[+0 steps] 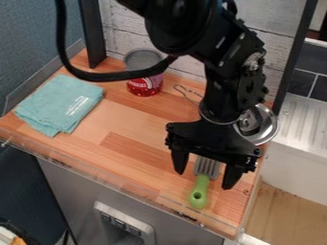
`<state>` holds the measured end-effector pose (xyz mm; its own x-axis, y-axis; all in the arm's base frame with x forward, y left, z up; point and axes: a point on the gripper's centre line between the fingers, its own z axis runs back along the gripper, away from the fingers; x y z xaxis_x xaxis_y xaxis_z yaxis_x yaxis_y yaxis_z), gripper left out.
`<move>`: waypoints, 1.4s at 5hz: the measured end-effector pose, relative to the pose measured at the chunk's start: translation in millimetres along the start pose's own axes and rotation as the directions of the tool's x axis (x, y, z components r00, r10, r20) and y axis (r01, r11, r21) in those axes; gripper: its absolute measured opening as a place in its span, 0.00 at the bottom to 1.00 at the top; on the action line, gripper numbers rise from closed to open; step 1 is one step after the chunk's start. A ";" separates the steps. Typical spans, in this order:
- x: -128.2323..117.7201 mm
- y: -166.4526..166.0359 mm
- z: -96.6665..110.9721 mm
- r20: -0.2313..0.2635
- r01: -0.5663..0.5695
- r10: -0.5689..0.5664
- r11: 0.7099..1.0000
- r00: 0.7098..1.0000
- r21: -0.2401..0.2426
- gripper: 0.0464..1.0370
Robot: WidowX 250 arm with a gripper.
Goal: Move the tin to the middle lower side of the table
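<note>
A: Where was the tin seen?

B: The round red tin with a grey upper part (pixel 146 87) was seen upright near the back edge of the wooden table (pixel 131 117), in the upper left of the frame, well apart from the gripper. Its middle was crossed in the view by a thick black cable (pixel 121 76).

A: And the black two-finger gripper (pixel 204 179)?

B: It was held pointing down at the right of the lower centre, under the black robot arm (pixel 223 83). Its fingers were spread wide, and nothing was gripped.

A: Was anything seen between them?

B: The grey-tined fork with a green handle (pixel 200 190) was seen there, laid on the wood, its handle pointed towards the bottom of the frame.

A: What else was laid out?

B: A folded teal cloth (pixel 60 103) was placed at the left. A round, shiny metal vessel (pixel 266 125) was partly hidden by the arm at the right, and a thin metal wire loop (pixel 182 89) was seen just beside the tin, on its right.
</note>
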<state>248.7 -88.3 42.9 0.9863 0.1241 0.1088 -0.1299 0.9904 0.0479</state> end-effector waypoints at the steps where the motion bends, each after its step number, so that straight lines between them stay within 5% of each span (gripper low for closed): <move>1: -2.5 0.5 -5.7 -0.019 0.006 -0.006 1.000 1.000 0.012 0.96; 4: 85.6 83.7 33.5 0.156 -0.151 0.148 0.988 0.977 0.010 0.96; 5: 108.3 119.1 20.8 0.149 -0.126 0.127 0.992 0.981 -0.017 0.96; 7: 158.1 159.3 8.6 0.170 0.055 -0.056 0.998 0.984 0.011 0.96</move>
<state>383.1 88.5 76.3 0.9602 0.0558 0.2735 -0.0762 0.9950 0.0648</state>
